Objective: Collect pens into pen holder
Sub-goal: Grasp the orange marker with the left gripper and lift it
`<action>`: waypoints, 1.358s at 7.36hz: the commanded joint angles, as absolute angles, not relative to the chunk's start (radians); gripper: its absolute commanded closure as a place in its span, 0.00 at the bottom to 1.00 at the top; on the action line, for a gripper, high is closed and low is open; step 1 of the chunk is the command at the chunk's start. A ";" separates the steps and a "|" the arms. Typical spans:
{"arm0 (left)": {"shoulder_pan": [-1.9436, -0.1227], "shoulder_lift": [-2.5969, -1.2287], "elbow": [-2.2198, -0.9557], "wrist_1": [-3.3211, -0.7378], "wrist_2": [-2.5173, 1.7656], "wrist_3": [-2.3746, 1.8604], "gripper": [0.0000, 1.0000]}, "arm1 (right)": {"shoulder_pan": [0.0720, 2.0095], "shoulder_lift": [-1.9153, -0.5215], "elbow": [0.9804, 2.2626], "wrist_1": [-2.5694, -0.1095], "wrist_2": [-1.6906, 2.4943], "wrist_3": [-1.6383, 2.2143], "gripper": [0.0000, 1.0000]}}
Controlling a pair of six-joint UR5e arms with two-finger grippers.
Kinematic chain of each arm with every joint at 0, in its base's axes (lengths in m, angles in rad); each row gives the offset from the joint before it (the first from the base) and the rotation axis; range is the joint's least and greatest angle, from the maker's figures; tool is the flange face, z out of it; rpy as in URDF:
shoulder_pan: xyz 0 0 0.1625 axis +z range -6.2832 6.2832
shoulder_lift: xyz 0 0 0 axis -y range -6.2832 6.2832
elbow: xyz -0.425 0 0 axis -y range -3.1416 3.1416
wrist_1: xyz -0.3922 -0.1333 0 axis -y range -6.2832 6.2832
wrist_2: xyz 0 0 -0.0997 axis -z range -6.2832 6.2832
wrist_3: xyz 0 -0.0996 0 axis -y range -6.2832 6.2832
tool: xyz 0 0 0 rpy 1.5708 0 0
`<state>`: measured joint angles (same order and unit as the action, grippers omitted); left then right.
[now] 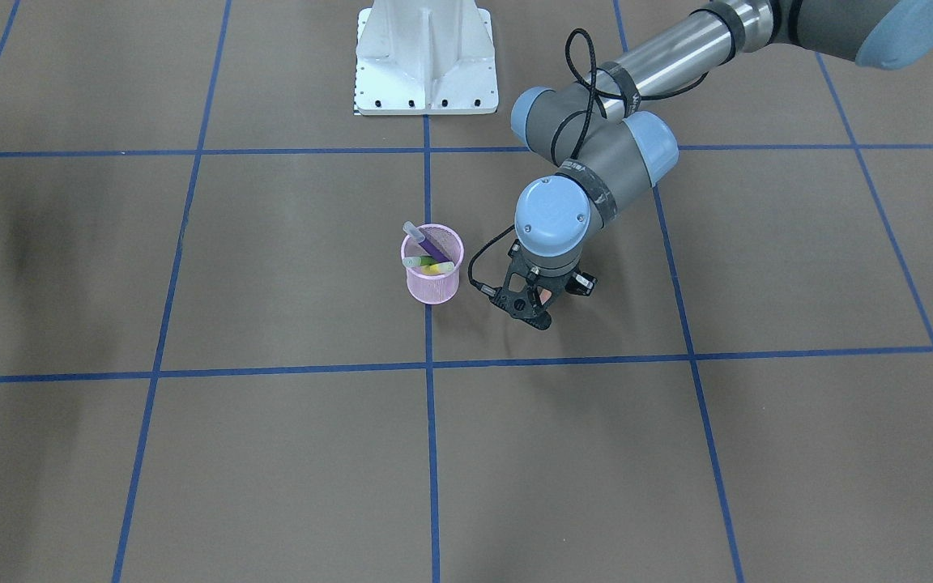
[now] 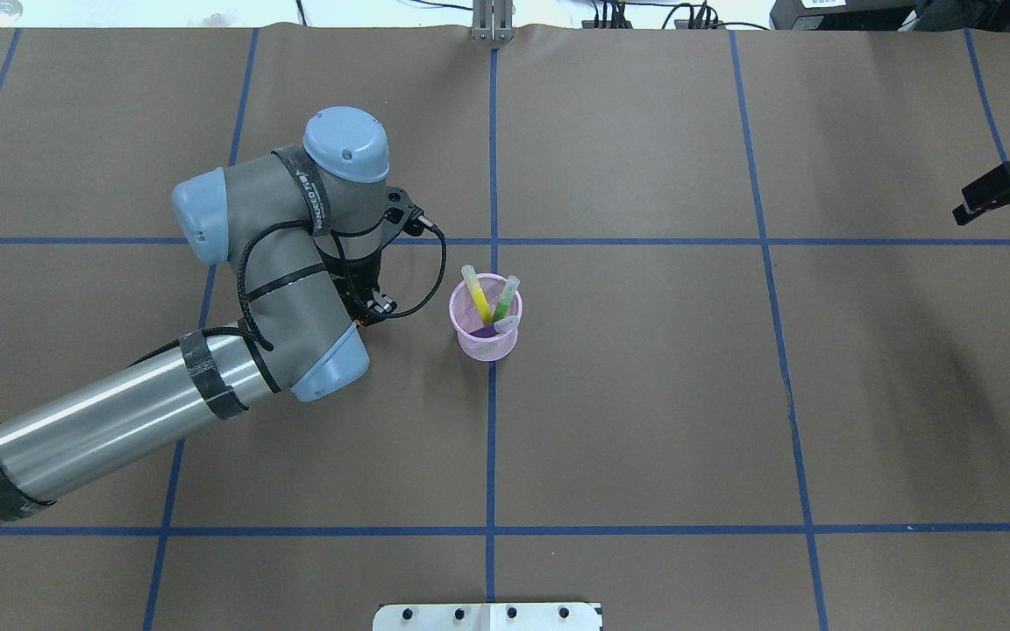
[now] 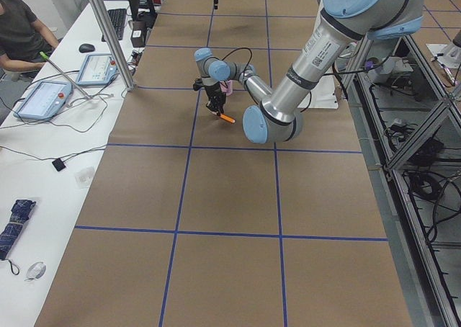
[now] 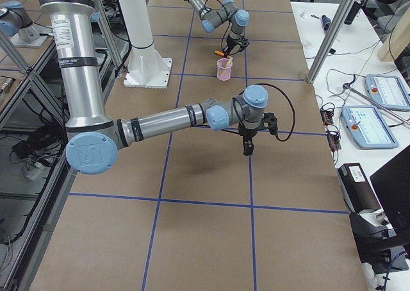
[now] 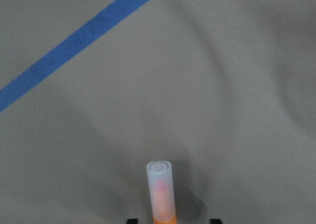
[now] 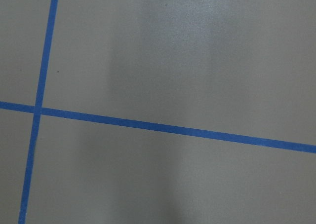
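Front-facing view: my left gripper (image 1: 533, 306) hangs low, with the pen holder (image 1: 432, 290) just beside it and three pens (image 1: 432, 263) inside.

Left side view: the gripper straddles the orange pen (image 3: 227, 118), which sits tilted.

Left wrist view: the cap end juts ahead of the fingers. I'd close, lift clear of the rim, centre over the holder, then release.

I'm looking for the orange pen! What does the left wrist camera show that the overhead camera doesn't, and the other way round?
Only the left wrist view: the orange pen close up, pale cap pointing away from the left gripper closing around it. Only the overhead view: the pink pen holder with the yellow pen, green pen and purple pen inside, plus the left arm hiding nearly all of the orange one. Both: the brown table and its blue tape lines.
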<state>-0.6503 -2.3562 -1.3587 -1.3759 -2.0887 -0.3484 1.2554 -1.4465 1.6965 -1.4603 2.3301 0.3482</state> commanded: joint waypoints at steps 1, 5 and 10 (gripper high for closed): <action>-0.652 -2.355 -1.359 -1.374 -2.088 -0.348 0.90 | 1.258 -1.447 1.697 -1.460 2.330 0.348 0.00; -0.676 -2.358 -1.370 -1.367 -2.088 -0.350 0.39 | 1.264 -1.447 1.698 -1.459 2.336 0.351 0.00; -0.666 -2.355 -1.359 -1.373 -2.088 -0.360 0.39 | 1.264 -1.447 1.697 -1.460 2.336 0.351 0.00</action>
